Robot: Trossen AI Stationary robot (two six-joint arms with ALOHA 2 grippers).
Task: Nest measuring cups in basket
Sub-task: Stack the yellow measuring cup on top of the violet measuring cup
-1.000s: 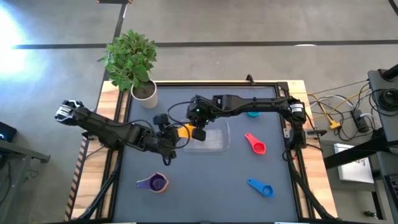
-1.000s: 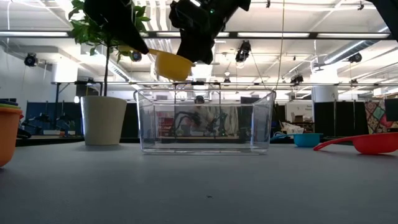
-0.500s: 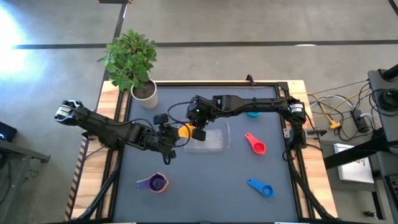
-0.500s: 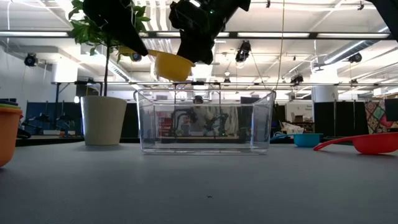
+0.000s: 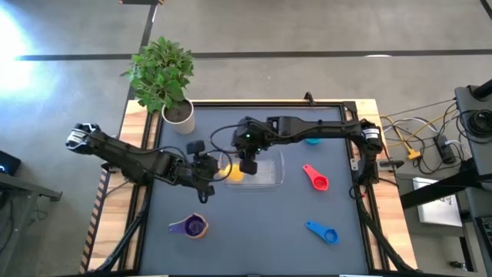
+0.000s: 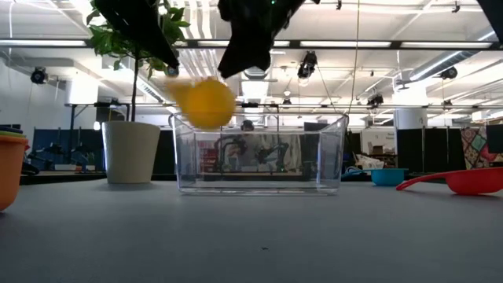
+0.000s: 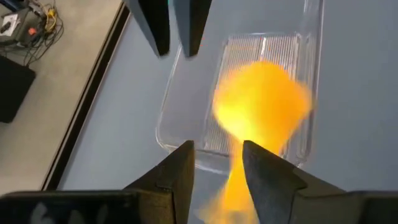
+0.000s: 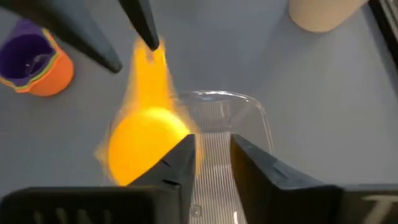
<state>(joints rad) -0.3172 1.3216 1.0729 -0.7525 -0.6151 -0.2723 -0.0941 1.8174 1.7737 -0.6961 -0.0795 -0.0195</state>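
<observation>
The yellow measuring cup (image 6: 206, 102) appeared blurred in mid-air at the left end of the basket (image 6: 259, 153), level with its rim; in the high view the cup (image 5: 233, 172) lay over the basket's left edge (image 5: 265, 178), touched by neither gripper. The left gripper (image 5: 209, 171) hung just left of the cup, its arm stretched in from the table's left side with the wrist angled toward the basket; its fingers (image 7: 180, 168) were parted, with nothing between them. The right gripper (image 5: 247, 163) was poised above the far-left part of the basket, its arm reaching across from the table's right side; its fingers (image 8: 183, 163) stood apart with only a narrow gap, holding nothing.

Around the basket, the red cup (image 5: 315, 178) lay to its right, the light blue cup (image 5: 314, 141) sat beyond it under the right arm, and the dark blue cup (image 5: 324, 232) rested near the table's near-right corner. The purple cup (image 5: 192, 225) sat nested in an orange cup (image 8: 46, 84) toward the near-left. A potted plant (image 5: 163, 77) stood at the far-left corner of the table (image 5: 261, 246).
</observation>
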